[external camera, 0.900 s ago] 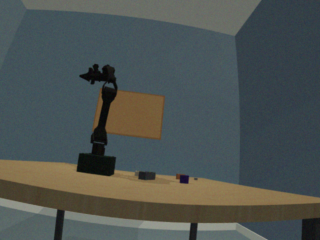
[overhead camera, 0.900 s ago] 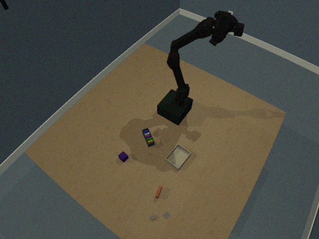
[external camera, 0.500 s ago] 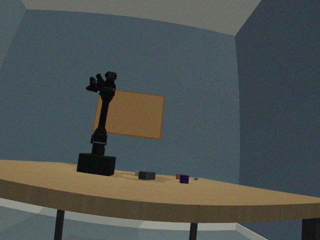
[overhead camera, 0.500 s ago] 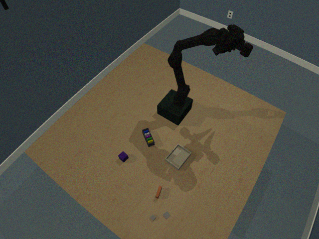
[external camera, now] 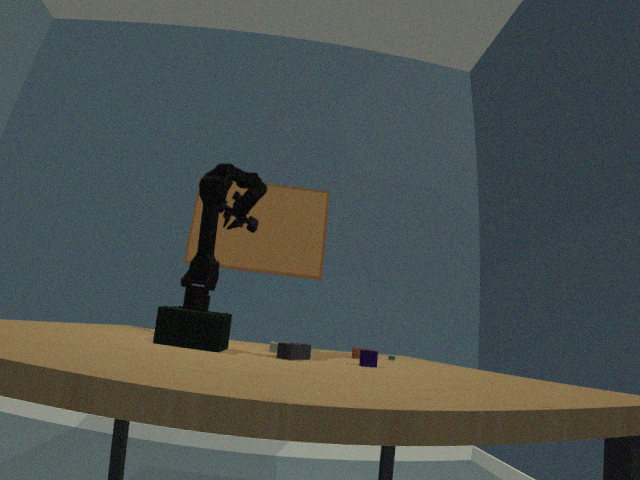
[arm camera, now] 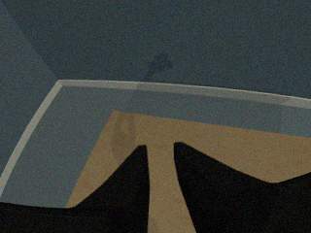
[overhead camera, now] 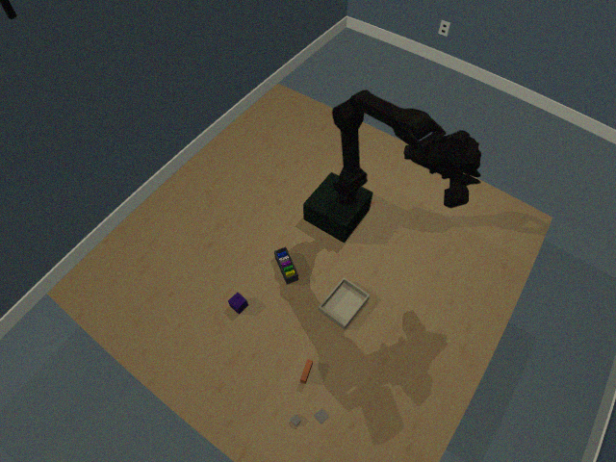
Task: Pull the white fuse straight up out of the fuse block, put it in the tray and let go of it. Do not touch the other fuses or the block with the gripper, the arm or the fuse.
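Your worktop [overhead camera: 198, 223] carries everything. The arm [overhead camera: 388, 119] bends high over its far side, well apart from the parts. Your tool [arm camera: 159, 220] hangs there with its fingers a narrow gap apart, nothing between them. The tray [overhead camera: 345, 302] sits near the fuse block [overhead camera: 286, 265]. The white fuse [overhead camera: 285, 259] sits in the block among the coloured ones.

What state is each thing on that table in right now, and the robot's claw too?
gripper: raised high, slightly open, holding nothing
fuse block: flat on the table, untouched
white fuse: seated in the block
tray: holding nothing
purple cube: resting alone
orange bar: lying flat
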`<state>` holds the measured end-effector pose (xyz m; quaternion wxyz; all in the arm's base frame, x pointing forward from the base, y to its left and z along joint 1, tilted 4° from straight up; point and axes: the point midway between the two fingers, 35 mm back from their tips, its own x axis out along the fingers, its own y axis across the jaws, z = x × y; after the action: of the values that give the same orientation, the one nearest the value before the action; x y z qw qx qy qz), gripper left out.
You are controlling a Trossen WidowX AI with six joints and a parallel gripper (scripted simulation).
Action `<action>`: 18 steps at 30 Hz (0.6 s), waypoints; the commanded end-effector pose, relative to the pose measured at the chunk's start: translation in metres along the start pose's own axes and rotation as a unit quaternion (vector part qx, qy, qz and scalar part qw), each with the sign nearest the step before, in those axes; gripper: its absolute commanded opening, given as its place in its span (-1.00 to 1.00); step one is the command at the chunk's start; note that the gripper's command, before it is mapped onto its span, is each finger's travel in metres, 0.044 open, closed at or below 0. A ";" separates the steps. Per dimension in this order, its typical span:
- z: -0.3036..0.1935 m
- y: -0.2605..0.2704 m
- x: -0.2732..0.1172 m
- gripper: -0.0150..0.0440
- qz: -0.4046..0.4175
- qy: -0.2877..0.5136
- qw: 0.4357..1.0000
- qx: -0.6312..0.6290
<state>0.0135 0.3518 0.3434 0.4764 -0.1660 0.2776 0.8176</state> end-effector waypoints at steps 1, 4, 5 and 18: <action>-0.026 -0.064 -0.011 -0.26 -0.086 0.014 0.993 0.080; -0.050 -0.107 -0.025 -0.26 -0.144 0.020 0.978 0.150; -0.060 -0.122 -0.031 -0.26 -0.164 0.021 0.971 0.175; -0.224 -0.242 -0.138 -0.26 -0.385 0.014 0.787 0.481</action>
<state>0.2661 0.2525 0.1938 0.7454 -0.0519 0.5241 0.4087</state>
